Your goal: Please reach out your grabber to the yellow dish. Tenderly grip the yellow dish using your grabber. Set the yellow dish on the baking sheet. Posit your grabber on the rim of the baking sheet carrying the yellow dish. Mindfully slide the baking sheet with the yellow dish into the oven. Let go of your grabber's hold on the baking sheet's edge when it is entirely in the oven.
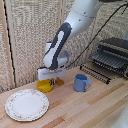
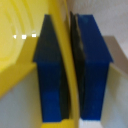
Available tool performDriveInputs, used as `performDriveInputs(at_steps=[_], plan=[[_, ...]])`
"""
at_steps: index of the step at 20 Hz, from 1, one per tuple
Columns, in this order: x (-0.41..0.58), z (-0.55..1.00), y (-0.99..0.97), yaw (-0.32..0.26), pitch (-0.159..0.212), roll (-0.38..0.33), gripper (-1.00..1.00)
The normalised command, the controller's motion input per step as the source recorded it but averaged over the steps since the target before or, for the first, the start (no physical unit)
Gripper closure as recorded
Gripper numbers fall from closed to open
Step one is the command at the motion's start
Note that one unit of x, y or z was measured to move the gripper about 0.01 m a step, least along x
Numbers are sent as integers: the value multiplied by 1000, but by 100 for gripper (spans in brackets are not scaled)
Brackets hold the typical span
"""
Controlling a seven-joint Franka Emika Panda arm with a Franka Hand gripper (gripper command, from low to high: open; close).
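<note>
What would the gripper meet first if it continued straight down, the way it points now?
The gripper already has the small round yellow bowl: its blue fingers sit on both sides of the bowl's rim. Straight on, it would probably press the bowl against the wooden table.

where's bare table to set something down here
Free: the wooden table in front of the blue mug, and between the patterned plate and mug. Crowded: by the yellow dish, under the end effector, and near the oven.
</note>
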Motion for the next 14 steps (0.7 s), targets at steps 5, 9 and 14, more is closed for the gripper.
performDriveInputs(at_steps=[5,9,14], plan=[[166,871,-111,-260,10,-49,100],[171,706,-1,-336,4,-96,100],[92,673,-1,-357,10,-58,100]])
